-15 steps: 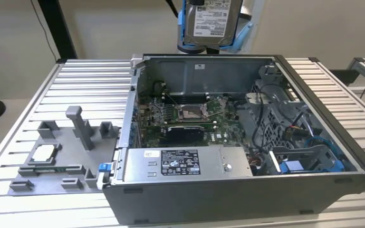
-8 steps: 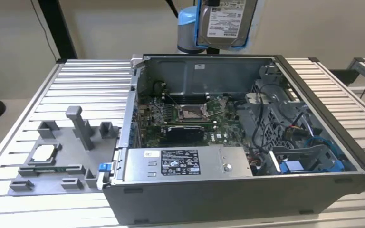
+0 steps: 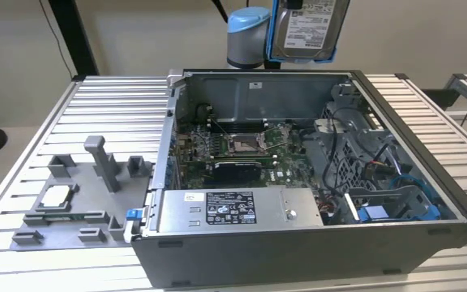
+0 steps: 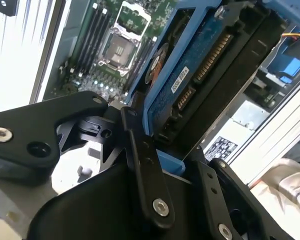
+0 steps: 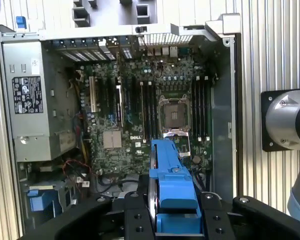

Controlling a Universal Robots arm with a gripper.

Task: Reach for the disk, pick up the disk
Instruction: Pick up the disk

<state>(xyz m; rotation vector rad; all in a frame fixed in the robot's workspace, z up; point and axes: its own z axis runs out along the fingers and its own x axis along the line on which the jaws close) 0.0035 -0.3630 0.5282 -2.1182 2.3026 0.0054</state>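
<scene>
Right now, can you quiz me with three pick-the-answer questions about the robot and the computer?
1. Where is the disk?
A. Lying on the grey holder on the table
B. Held up in the air above the open computer case
C. Tucked inside the big grey box with the black label

2. What colour are the plastic rails on the disk's sides?
A. Blue
B. Red
C. Yellow

3. What is the gripper doing?
A. Open and away from everything
B. Shut on the small square chip
C. Shut on the disk

Answers:
1 B, since the exterior view shows the disk raised over the back edge of the case, touching nothing below.
2 A, since both wrist views show blue plastic framing the disk.
3 C, since in the second wrist view the black fingers sit against either side of the disk.
</scene>
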